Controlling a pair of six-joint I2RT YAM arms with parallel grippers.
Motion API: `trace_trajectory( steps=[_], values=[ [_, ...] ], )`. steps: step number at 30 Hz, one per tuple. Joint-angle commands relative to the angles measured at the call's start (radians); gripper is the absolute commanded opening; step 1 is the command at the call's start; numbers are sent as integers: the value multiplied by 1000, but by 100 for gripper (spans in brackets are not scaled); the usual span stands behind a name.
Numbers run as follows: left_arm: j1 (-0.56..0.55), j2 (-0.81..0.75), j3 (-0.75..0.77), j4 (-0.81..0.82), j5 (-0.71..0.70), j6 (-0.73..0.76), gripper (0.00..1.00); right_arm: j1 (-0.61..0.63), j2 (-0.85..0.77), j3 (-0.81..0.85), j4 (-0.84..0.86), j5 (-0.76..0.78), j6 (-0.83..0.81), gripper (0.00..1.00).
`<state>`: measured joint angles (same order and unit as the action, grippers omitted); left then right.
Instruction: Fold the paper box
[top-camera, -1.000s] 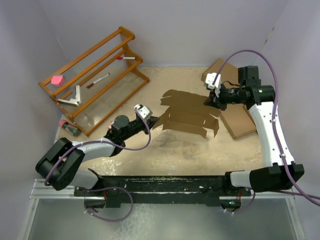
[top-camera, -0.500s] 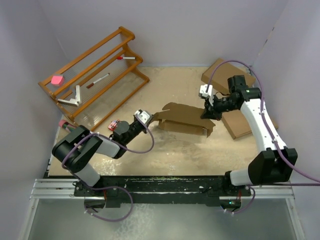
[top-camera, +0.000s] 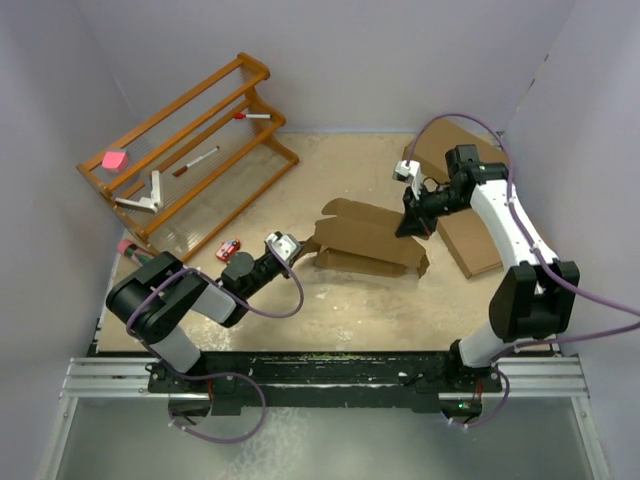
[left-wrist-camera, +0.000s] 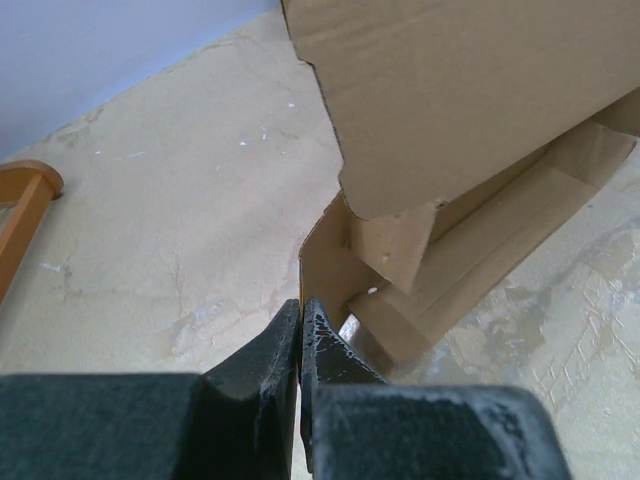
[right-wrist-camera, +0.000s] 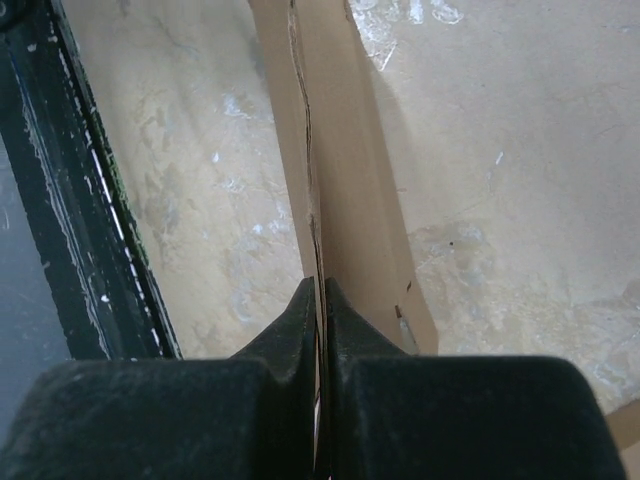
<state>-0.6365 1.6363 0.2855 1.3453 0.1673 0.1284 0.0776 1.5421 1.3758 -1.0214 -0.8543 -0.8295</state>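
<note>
The sandy table (top-camera: 350, 310) carries a wooden rack (top-camera: 190, 150) well off to the far left of the left gripper (top-camera: 306, 244). The paper box (top-camera: 368, 240) lies between the two grippers, partly folded, with one long panel raised. Its long axis runs from one gripper to the other, left end at the left gripper and right end at the right gripper (top-camera: 409, 227). The left gripper's fingertips (left-wrist-camera: 280, 335) are pressed together on the edge of the box's end flap, with the rest of the box ahead and to their right. The right gripper is likewise pinched tight on a cardboard panel, seen edge-on and running straight ahead from its fingers.
</note>
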Motion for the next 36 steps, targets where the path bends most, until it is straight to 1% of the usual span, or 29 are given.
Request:
trace_trajectory(
  steps=[1,6,9,12,16,20,22,24,26,29,32,36],
  values=[
    [-13,-29,-2,14,53,-1,5,3,81,100,-43,-44,63,0],
    [-17,-59,-2,-48,65,-50,5,3,92,106,-48,-36,72,0],
    [-17,-78,10,-109,78,-96,6,2,93,90,-59,-32,51,0],
    [-17,-87,24,-157,91,-151,8,3,92,72,-64,-31,42,0],
    [-15,-97,31,-185,119,-242,24,2,89,55,-66,-26,33,0],
    [-3,-138,53,-266,173,-328,34,2,85,49,-68,-25,26,0],
    [11,-177,51,-300,181,-374,41,2,79,45,-69,-24,21,0],
    [38,-223,57,-369,185,-423,49,1,73,40,-68,-21,20,0],
    [75,-279,78,-473,205,-481,57,2,69,34,-68,-21,18,0],
    [131,-354,99,-587,239,-535,61,3,70,31,-70,-20,13,0],
    [159,-452,106,-682,192,-580,61,2,70,29,-70,-22,11,0],
    [170,-572,141,-835,-4,-597,61,2,70,29,-74,-22,8,0]
  ],
)
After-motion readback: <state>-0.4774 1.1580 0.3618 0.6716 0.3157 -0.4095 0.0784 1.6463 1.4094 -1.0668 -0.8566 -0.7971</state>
